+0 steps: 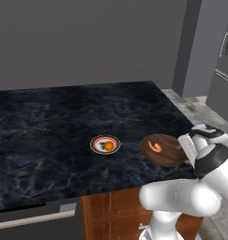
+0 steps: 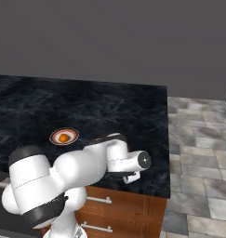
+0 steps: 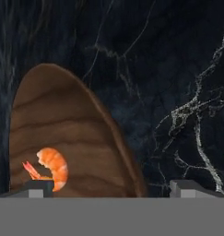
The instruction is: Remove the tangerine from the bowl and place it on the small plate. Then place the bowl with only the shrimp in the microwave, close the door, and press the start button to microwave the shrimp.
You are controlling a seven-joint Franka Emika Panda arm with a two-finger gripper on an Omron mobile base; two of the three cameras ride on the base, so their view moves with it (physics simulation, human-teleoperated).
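Counter (image 1: 64, 122): black stone, fine pale grey-white veining, brightest at the right of the hand view.
Bowl (image 1: 168, 151): brown wood, darker grain bands curving across the inside.
Shrimp (image 3: 52, 167): orange, paler bands, red tail; lower left of the hand view.
Small plate (image 1: 96, 140): white centre, red-brown ring, pale rim.
Tangerine (image 1: 108, 146): solid orange.
Cabinet front (image 1: 115, 213): reddish-brown wood, lower centre of left base view.
Floor (image 2: 198, 153): grey mottled tiles, right side of right base view.
Wall (image 1: 87, 37): flat dark grey.
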